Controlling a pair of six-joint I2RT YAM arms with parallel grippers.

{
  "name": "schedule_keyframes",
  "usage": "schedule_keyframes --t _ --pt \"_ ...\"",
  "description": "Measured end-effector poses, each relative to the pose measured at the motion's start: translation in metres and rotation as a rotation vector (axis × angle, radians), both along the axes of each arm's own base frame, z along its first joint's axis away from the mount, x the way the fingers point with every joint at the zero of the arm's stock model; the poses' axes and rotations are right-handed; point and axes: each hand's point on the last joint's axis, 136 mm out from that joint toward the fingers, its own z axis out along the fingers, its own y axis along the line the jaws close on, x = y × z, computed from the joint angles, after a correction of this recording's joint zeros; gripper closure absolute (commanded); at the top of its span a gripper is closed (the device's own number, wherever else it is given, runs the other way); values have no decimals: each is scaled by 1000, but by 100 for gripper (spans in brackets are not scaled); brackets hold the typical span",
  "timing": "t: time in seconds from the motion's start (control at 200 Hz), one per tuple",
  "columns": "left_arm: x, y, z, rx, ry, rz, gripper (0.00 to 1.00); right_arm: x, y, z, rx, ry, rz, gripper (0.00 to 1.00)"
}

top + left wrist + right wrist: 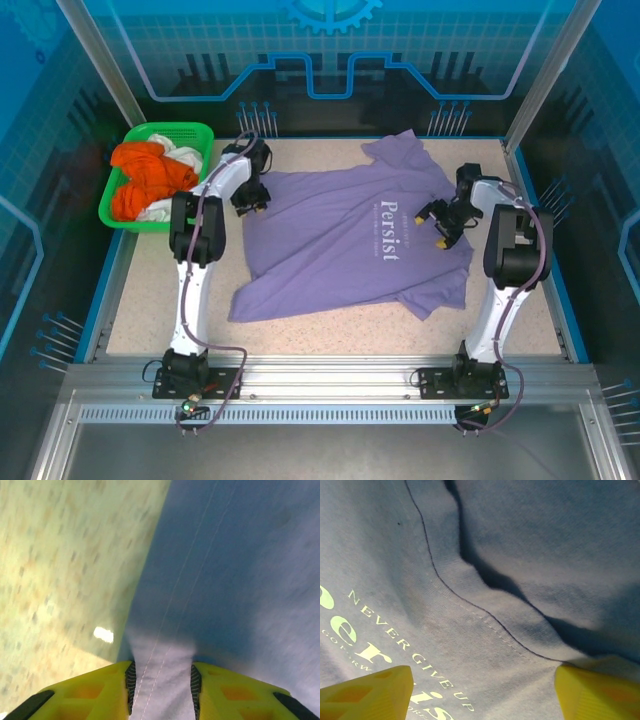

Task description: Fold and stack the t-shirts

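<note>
We see the left tool (162, 682) opening over the edge of the lavender t-shirt (330, 250), which spreads ahead of it; the right tool (482, 692) stands wide just above the cloth beside its lettering (395, 645).

A lavender t-shirt (545, 535) is seen close beneath the right gripper (482, 680); its two yellow fingers (367, 695) are held wide apart at the lower corners; a shadowed fold (492, 577) is raised just beside a stitched seam (470, 605); pale lettering (402, 645) reading "NEVER GIVE UP" is printed at lower left

Bright light, motion-blurred left wrist view
</note>
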Motion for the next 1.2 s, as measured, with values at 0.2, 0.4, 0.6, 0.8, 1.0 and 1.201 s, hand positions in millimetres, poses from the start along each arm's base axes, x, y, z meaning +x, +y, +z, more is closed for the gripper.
schedule_keyframes --t 0.2,0.4,0.6,0.8,1.0,1.201 --pt "42 1 13 -12 -96 4 54 20 -3 15 -2 -43 18 17" --pt "15 1 39 -50 -89 47 35 2 -3 52 -38 -51 26 23" --pt "-81 -12 97 -209 -102 154 39 -91 25 80 -52 25 79 32" --pt "-209 -13 88 -308 -24 310 54 -193 34 61 -35 145 66 41" --pt "-286 -13 52 -348 58 434 60 -239 43 36 16 136 18 53" --pt "-316 -18 31 -393 87 477 60 -246 47 17 32 135 -14 57"
